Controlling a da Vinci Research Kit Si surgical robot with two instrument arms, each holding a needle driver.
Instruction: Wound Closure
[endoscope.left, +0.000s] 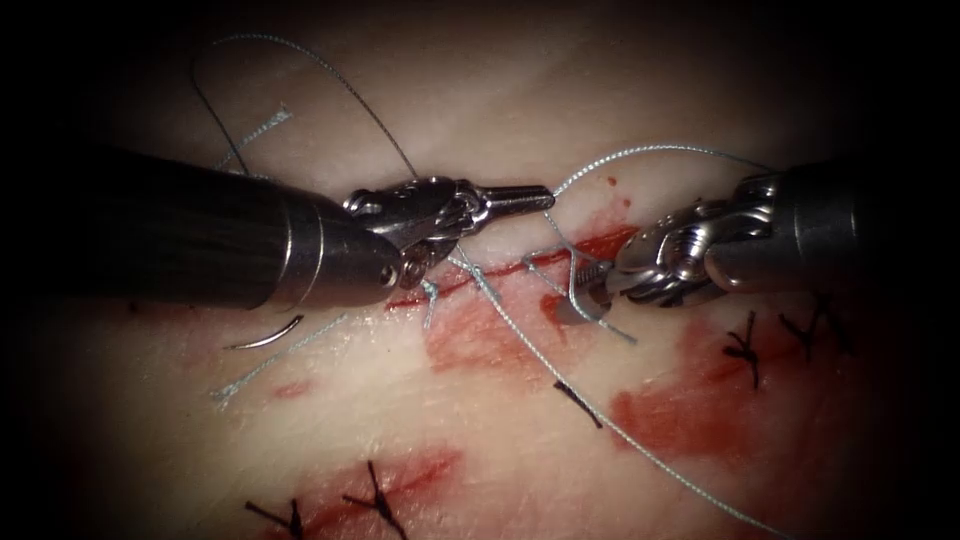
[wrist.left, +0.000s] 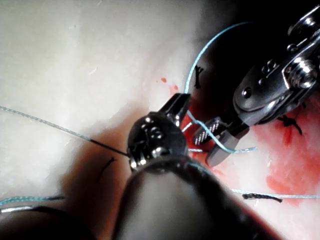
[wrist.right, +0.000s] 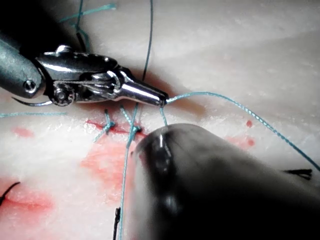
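My left tool (endoscope.left: 545, 198) reaches from the left over the cut (endoscope.left: 500, 268), its jaws shut on the pale blue thread (endoscope.left: 650, 150), which arcs away to the right. Close up, the thread leaves the tip of the left tool (wrist.right: 161, 99). My right tool (endoscope.left: 587, 295) comes in from the right with its jaws open just right of the stitches; a strand of thread crosses between the jaws of the right tool (wrist.left: 207, 147). The curved needle (endoscope.left: 268, 335) lies free on the tissue left of the cut, below the left shaft, and neither tool holds it.
Pale blue knotted stitches (endoscope.left: 432, 295) sit along the cut amid red fluid (endoscope.left: 690, 410). A long strand (endoscope.left: 560, 380) runs down to the lower right. Loose cut thread ends (endoscope.left: 270, 360) lie at left. Black sutures (endoscope.left: 745, 345) mark older closures.
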